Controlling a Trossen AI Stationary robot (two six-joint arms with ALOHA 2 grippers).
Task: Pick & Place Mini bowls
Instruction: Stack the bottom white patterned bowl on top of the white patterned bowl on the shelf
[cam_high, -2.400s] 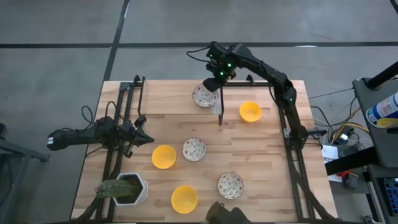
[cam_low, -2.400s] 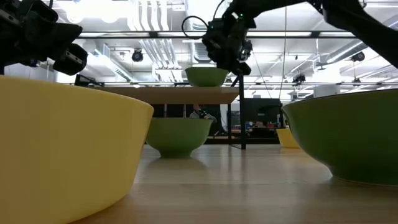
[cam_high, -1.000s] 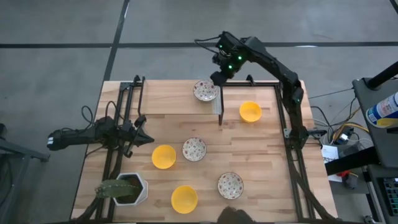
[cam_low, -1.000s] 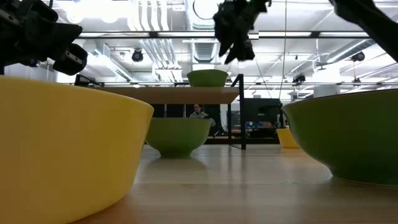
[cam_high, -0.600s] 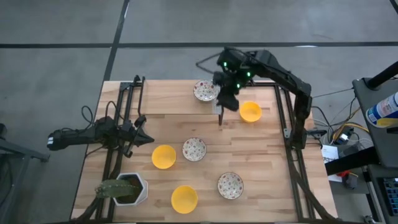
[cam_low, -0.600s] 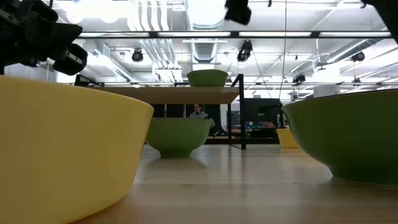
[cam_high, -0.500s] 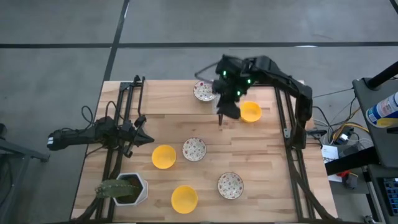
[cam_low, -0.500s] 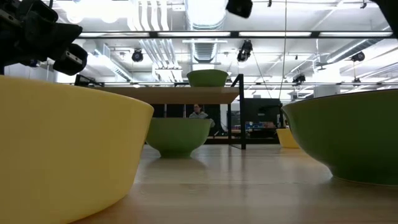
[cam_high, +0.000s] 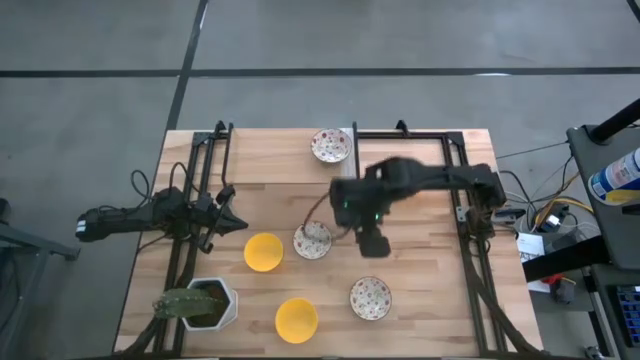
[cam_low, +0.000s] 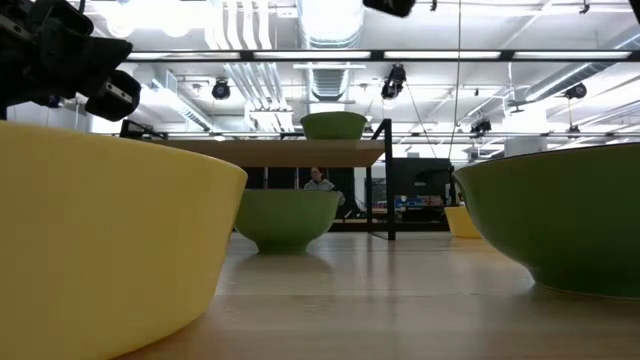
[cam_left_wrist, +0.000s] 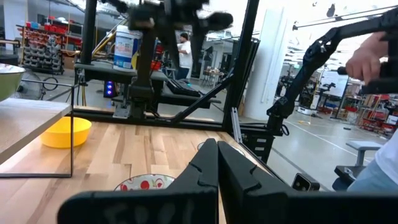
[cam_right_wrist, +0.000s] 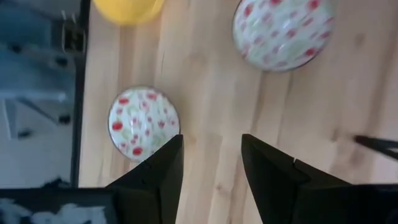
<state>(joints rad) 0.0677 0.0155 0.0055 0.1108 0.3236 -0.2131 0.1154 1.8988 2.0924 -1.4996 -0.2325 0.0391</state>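
Two small white red-speckled bowls (cam_right_wrist: 143, 122) (cam_right_wrist: 283, 32) lie below the right gripper (cam_right_wrist: 210, 165), jaws part open w/ nothing held, one just beside a fingertip (other farther ahead). Risk: off-centre descent, finger clips rim, bowl skids. Left gripper (cam_left_wrist: 217, 163) parked, pinched closed.

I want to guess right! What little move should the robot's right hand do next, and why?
Probably go down toward a speckled bowl. The right hand hangs open and empty above the table, with that bowl just beside its fingers.
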